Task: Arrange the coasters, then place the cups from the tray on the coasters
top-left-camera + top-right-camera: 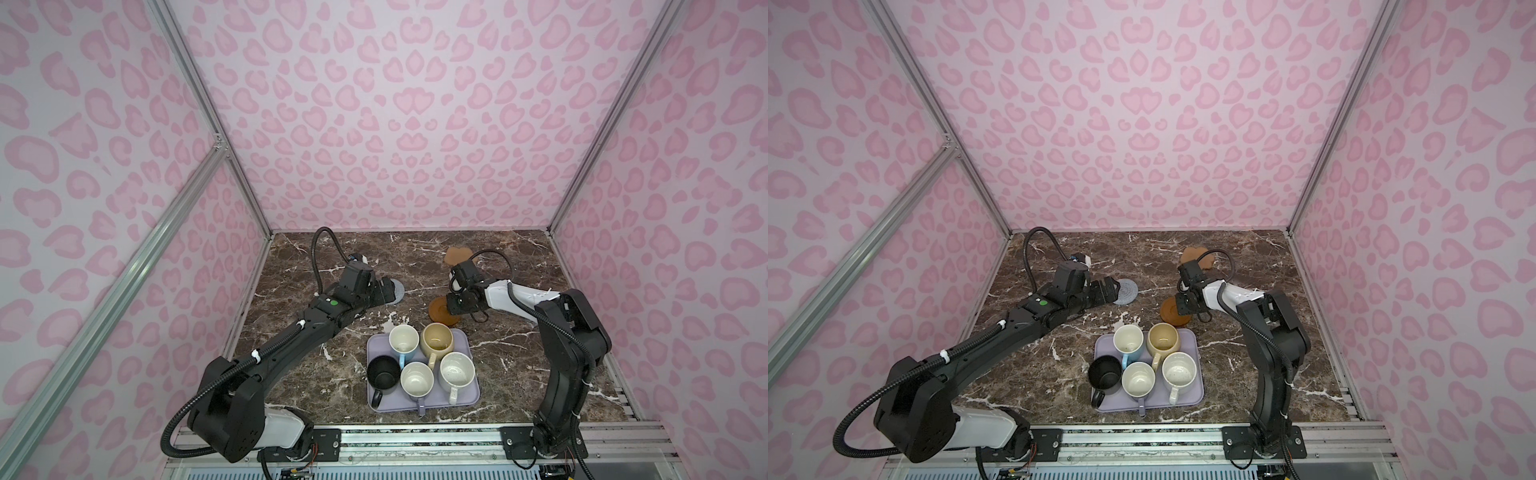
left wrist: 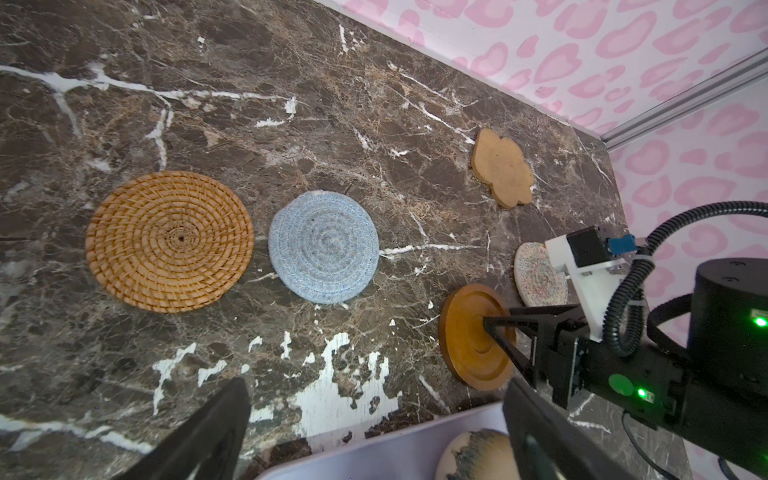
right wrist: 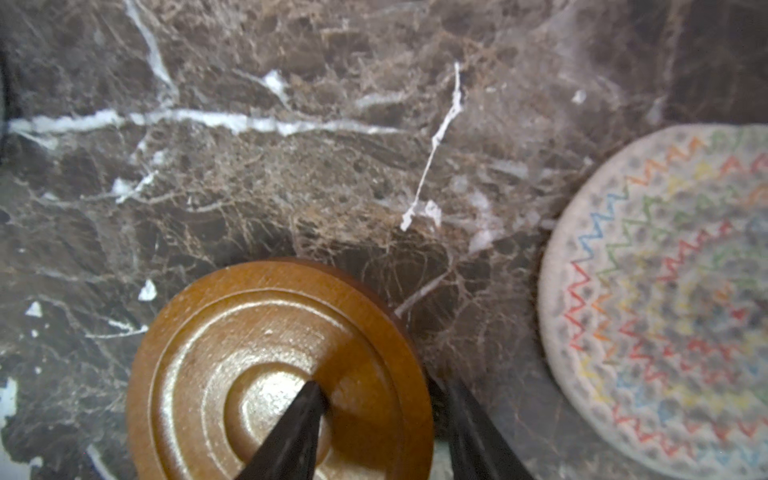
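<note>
While left end effector (image 2: pixel 376 382) gapes, right end effector (image 3: pixel 376 384) half-spread astride wooden disc (image 3: pixel 232 353), cream coaster (image 2: pixel 536 276) part-hidden.

My four cameras and where they look

Both top views sit high at the front, facing down and forward over the whole dark brown marble table (image 1: pixel 415 266) (image 1: pixel 1142 257), far away and almost equal. The camera on my left wrist looks slanted over my left gripper (image 2: pixel 376 386), at middle distance. The one on my right wrist looks downward past my right gripper (image 3: pixel 376 386), very near. All four share the brown rimmed wooden disc (image 1: pixel 438 309) (image 1: pixel 1169 309) (image 2: pixel 465 345) (image 3: pixel 249 332). Both wrist views also share the cream woven round mat (image 2: pixel 536 278) (image 3: pixel 665 291).
</note>
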Robot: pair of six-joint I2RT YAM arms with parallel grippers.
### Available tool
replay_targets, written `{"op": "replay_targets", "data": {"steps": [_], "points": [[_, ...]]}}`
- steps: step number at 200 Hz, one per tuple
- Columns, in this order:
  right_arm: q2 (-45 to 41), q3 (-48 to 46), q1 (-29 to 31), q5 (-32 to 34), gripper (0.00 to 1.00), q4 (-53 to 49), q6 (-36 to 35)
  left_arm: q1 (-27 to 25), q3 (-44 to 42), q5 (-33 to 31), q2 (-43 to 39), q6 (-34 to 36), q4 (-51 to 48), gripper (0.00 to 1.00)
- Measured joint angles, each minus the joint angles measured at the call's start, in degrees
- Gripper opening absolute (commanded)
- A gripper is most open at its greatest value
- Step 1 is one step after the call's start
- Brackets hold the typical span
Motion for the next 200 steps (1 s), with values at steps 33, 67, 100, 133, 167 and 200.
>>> {"op": "replay_targets", "data": {"steps": [33, 67, 100, 133, 167, 200], "points": [[2.7, 3.6, 0.0, 1.2, 0.43, -0.3, 1.4, -0.4, 1.3, 0.4, 2.1, -0.2, 1.3, 0.97], [5.5, 7.4, 0.0, 2.0, 0.42, -0.7, 2.5, -0.7, 1.9, 1.0, 3.8, -0.3, 1.9, 0.97], [9.5, 12.9, 0.0, 2.1, 0.4, -0.4, 3.2, -0.9, 3.0, 1.0, 4.3, -0.6, 1.9, 0.97], [12.4, 16.7, 0.4, 1.9, 0.4, 0.4, 3.4, -1.1, 3.4, 0.8, 4.9, -0.6, 2.0, 0.97], [13.7, 18.1, 1.6, 1.9, 0.4, 1.5, 3.4, -1.3, 5.1, 0.7, 7.0, -1.1, 2.1, 0.97], [13.2, 17.4, 2.0, 2.8, 0.4, 1.7, 3.2, -1.6, 7.0, 0.8, 8.9, -1.3, 2.5, 0.97]]}}
